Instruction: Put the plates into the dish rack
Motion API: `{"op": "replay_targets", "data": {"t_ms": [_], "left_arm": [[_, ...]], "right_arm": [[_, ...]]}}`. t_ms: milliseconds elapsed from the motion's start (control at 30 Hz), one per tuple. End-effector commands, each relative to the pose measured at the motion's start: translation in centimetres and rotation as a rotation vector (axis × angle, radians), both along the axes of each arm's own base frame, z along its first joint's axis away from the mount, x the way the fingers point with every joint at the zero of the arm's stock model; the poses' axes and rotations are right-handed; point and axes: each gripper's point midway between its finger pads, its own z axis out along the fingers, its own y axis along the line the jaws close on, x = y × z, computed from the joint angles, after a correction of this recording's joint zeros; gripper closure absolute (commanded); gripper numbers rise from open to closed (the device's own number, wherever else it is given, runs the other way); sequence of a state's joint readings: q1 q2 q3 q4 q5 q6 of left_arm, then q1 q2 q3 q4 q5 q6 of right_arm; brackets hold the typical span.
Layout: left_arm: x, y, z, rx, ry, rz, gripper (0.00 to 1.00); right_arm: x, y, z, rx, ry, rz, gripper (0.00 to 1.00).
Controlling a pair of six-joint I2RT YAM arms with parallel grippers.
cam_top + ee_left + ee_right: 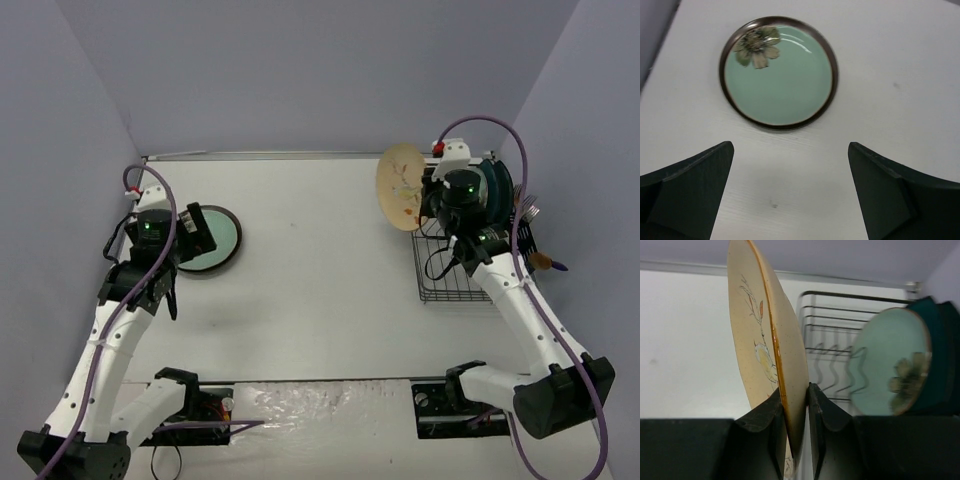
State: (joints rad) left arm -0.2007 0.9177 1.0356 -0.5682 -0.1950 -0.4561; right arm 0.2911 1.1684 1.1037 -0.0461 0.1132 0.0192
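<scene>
A mint-green plate with a dark rim (213, 240) (778, 73) lies flat on the table at the left. My left gripper (196, 232) (790, 192) hangs just near of it, open, with nothing between its fingers. My right gripper (432, 196) (796, 405) is shut on the rim of the cream floral plate (400, 186) (767, 340), held upright on edge beside the left end of the dish rack (462, 262) (832, 335). A mint-green plate with a tan rim (890, 367) and dark teal plates (497, 185) (940, 350) stand in the rack.
Cutlery (535, 235) sticks out of the holder on the rack's right side. Grey walls close in the table on three sides, with a metal strip (260, 155) along the far edge. The arm bases (330, 405) sit at the near edge.
</scene>
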Motion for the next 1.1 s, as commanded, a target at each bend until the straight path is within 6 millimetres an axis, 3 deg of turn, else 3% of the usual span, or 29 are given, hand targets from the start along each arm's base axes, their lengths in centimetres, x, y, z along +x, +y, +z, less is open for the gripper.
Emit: {"op": "replay_targets", "data": {"t_ms": [0, 233, 367, 467, 800, 1067], "left_arm": [[-1.4, 4.0, -1.5, 0.136, 0.069, 0.059, 0.03], [-1.8, 4.8, -4.0, 0.138, 0.102, 0.087, 0.03], [-2.0, 4.9, -4.1, 0.142, 0.104, 0.092, 0.03], [-2.3, 5.2, -4.0, 0.149, 0.1, 0.101, 0.03], [-2.3, 5.4, -4.2, 0.156, 0.107, 0.111, 0.03], [-2.2, 5.6, -4.4, 0.154, 0.114, 0.117, 0.03]], "right_arm": [[1.5, -8.6, 9.7, -0.097, -0.276, -0.342, 1.0], [2.6, -12.7, 9.7, -0.243, -0.301, -0.526, 1.0], [4.2, -13.4, 8.8, -0.275, -0.305, -0.529, 1.0], [5.9, -13.6, 6.5, -0.291, -0.253, -0.512, 1.0], [8.2, -14.5, 1.2, -0.292, -0.177, -0.5, 1.0], [9.3, -13.3, -2.7, -0.259, -0.105, -0.403, 1.0]]}}
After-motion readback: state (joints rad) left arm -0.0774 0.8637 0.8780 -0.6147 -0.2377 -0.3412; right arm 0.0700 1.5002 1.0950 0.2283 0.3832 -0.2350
